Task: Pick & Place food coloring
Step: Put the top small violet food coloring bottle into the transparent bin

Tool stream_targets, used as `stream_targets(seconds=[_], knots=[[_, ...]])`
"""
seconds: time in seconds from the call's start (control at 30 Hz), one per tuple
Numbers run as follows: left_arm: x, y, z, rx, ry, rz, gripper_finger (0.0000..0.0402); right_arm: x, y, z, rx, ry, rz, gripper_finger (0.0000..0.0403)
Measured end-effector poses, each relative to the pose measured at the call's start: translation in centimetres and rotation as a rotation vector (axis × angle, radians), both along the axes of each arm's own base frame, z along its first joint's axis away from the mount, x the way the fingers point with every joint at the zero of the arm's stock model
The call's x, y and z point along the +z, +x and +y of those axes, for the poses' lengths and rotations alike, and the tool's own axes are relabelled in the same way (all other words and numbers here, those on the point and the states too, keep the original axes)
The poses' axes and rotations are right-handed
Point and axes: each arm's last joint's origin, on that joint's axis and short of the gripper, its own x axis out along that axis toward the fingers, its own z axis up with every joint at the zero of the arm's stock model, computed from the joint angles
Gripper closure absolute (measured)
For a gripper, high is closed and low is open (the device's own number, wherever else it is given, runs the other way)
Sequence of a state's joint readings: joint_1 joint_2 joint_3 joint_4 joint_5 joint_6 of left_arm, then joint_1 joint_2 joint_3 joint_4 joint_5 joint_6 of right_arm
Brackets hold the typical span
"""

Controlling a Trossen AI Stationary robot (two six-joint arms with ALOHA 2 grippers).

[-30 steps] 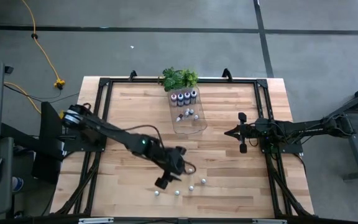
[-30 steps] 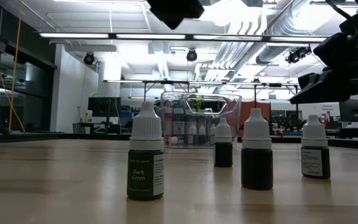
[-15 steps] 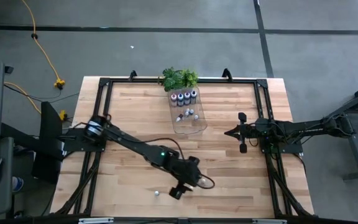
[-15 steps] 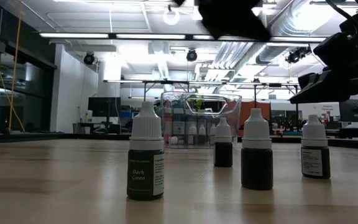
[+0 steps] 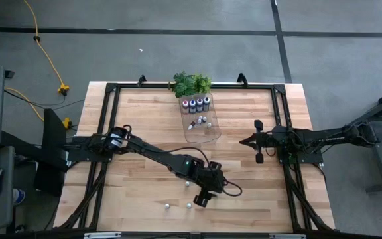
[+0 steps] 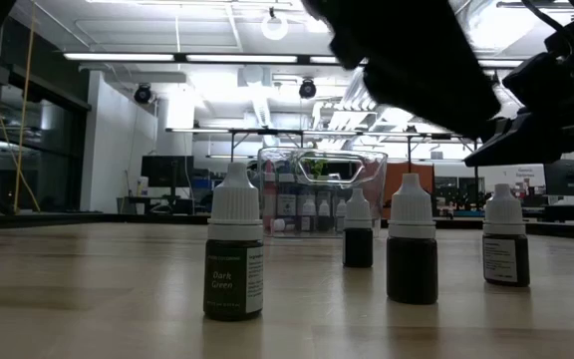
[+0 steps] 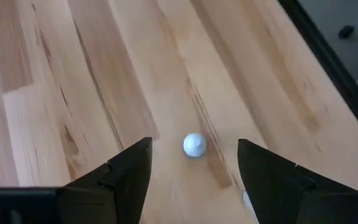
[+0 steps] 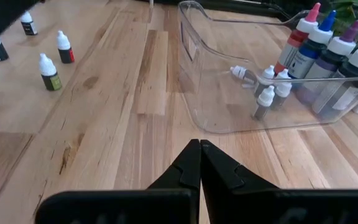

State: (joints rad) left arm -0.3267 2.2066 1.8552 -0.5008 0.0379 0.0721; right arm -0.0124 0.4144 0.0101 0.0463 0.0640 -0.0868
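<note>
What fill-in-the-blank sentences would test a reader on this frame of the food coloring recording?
1. The left gripper hovers with its fingers ____ over a small white-capped bottle.
2. The right gripper has its fingers ____.
3. The larger bottles with coloured tops stand inside the clear plastic ____.
4. The label on the nearest small bottle in the low view reads Dark ____.

Missing words: open; shut; tray; Green

Pale plank worktop (image 5: 144, 126): you see smooth, matt wood.
Clear rectangular plastic tray (image 8: 194, 62): you see glossy, transparent walls.
Small white-capped food coloring bottles (image 6: 233, 255): you see paper labels.
</note>
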Motion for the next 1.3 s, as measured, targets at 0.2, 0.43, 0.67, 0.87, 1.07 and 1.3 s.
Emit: stream_targets(seconds=[0.2, 0.43, 0.67, 0.87, 1.07, 1.3], knots=[[-0.3, 0.3, -0.1, -0.002, -0.011, -0.021, 0.0172, 0.0, 0.0, 0.0, 0.0, 0.0, -0.002, 0.0402], [-1.9, 0.8, -0.3, 0.013, -0.02, 0.001, 0.0172, 0.0, 0.0, 0.0, 0.0, 0.0, -0.003, 0.0402], [-2.2, 1.1, -0.4, 0.016, -0.031, -0.018, 0.0172, 0.0, 0.0, 0.0, 0.0, 0.0, -0.004, 0.0402], [-2.2, 1.4, 0.3, 0.046, -0.038, -0.02, 0.0172, 0.0, 0.0, 0.0, 0.0, 0.0, -0.004, 0.0402], [-2.2, 1.6, 0.9, 0.071, -0.047, -0.014, 0.0172, 0.0, 0.0, 0.0, 0.0, 0.0, -0.004, 0.0402], [-2.2, 1.6, 1.2, 0.072, -0.049, -0.011, 0.0172, 0.1, 0.0, 0.0, 0.0, 0.0, -0.005, 0.0402]])
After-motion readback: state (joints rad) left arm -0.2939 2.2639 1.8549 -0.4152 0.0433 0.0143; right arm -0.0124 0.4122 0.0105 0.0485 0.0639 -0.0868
